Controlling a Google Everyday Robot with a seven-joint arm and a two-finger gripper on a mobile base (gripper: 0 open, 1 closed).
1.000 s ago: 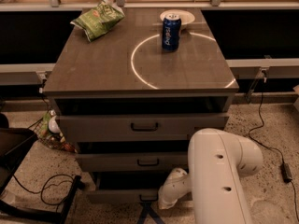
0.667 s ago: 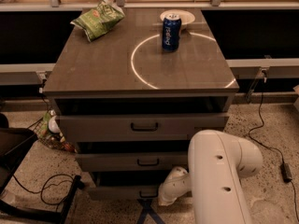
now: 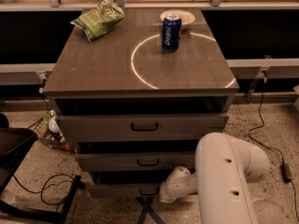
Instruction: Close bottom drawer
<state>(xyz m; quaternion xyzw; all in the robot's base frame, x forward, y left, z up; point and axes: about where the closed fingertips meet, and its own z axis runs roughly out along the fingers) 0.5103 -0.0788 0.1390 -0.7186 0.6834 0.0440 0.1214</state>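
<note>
White arm fills the near right corner of the view, its forearm reaching left and down to the cabinet base. Gripper sits low at the right end of the bottom drawer front, against or just beside it; contact unclear, and can't tell if it's wide or narrow. Bottom drawer is the lowest of three, at floor level, small dark handle, a dark gap above its front. Blue tape cross on the floor just in front. Middle drawer above, then top drawer. Cabinet top has a white ring. Blue soda can upright on the ring's far arc. White plate just behind the can at the far edge. Green chip bag at the far left corner.
</note>
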